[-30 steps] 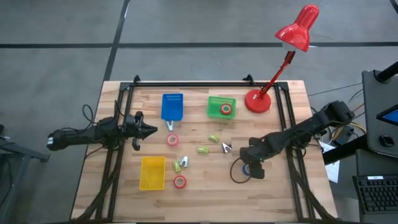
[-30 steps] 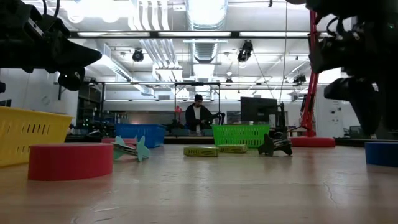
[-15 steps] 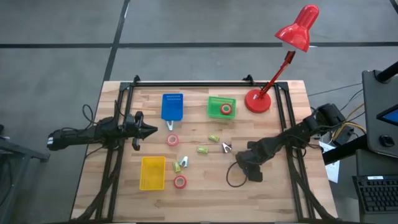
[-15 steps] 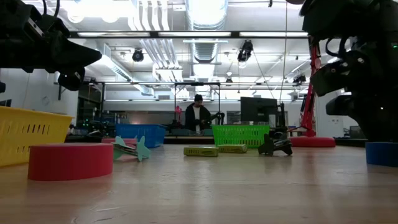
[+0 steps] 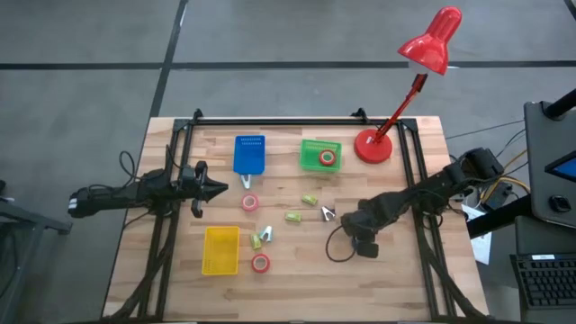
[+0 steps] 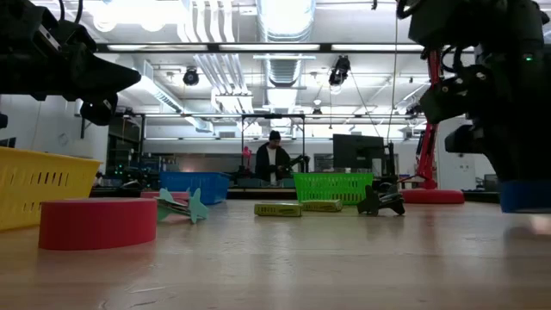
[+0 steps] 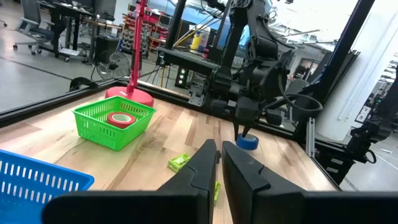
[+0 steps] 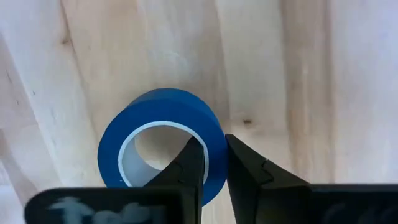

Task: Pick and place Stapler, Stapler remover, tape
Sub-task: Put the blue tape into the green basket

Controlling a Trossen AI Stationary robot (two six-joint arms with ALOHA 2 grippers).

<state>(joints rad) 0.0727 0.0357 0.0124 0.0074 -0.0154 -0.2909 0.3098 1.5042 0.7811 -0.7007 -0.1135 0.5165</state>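
My right gripper (image 8: 211,160) points down at the table's right half and is shut on the blue tape roll (image 8: 155,118), which also shows as the blue tape roll (image 6: 523,196) in the low view. Two red tape rolls (image 5: 250,202) (image 5: 260,263) lie flat on the wood, and another red roll (image 5: 327,158) sits in the green bin (image 5: 310,144). Yellow-green staplers (image 5: 294,216) and a stapler remover (image 5: 327,212) lie mid-table. My left gripper (image 5: 216,189) hovers shut at the left. My right gripper pinches the blue roll's wall (image 8: 214,144), one finger inside the ring's hollow and one outside. The fingers come from above, pointing down. The roll stays level, its hole up, a little above the table with its shadow under it.
A blue bin (image 5: 249,153) stands at the far middle and a yellow bin (image 5: 220,249) near the front left. A red desk lamp (image 5: 373,144) stands on the far right. Black frame rails (image 5: 414,171) run along both sides.
My right gripper has shut on the blue tape roll's wall. It has then raised the roll a little off the table, keeping it level.
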